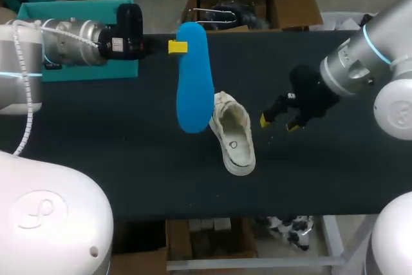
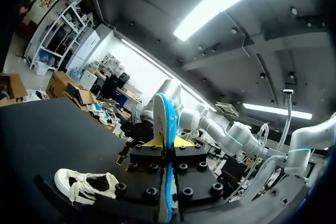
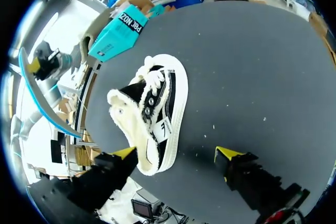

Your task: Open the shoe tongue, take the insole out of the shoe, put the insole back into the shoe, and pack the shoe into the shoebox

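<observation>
Blue insole (image 1: pixel 194 78): aloft, just L of shoe (image 1: pixel 235 134), clenched in L hand (image 1: pixel 177 47). Shoe: lies on counter (image 1: pixel 129 146). R hand (image 1: pixel 279 123): released, just R of shoe. Advice: R steadies shoe; L feeds insole toe-first.

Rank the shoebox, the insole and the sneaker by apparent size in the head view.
1. teal shoebox: largest, though partly hidden.
2. blue insole: looks longer than the white sneaker, but it is held up nearer the camera, so this order is unsure.
3. white sneaker.
</observation>
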